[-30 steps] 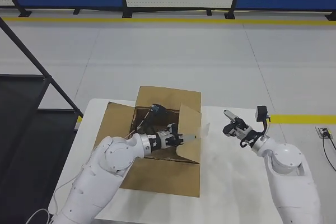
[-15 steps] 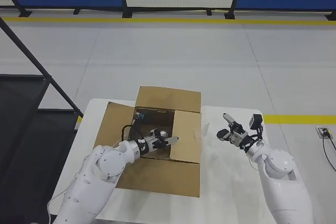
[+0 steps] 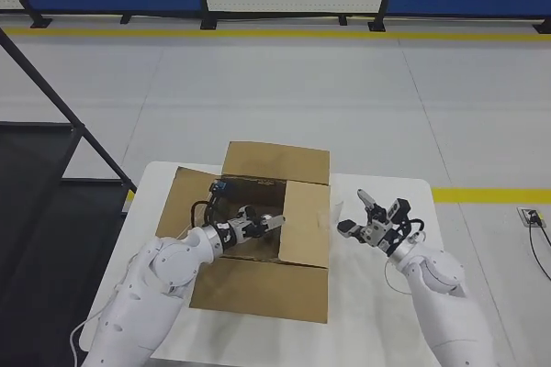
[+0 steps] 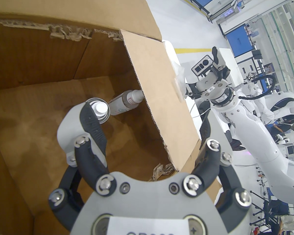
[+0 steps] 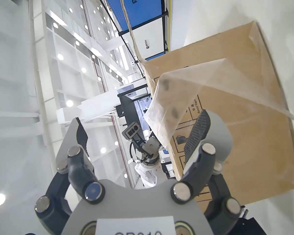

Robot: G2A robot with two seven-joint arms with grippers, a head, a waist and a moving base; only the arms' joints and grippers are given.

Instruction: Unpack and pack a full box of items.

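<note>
A robotics lab in a large hall: pale floor (image 3: 349, 92) marked with yellow tape (image 3: 500, 194), blue panels (image 5: 142, 3), rows of ceiling lights (image 5: 69, 103), other white robots (image 4: 289, 106) behind.

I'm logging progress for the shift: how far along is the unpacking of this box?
Done: the box is open, with its flaps apart. In hand: nothing yet. The left pincer hangs open at the box, near a lying bottle and a white-capped bottle. The right pincer is open beside a loose tape strip outside. Left: lifting those bottles out, then repacking.
</note>
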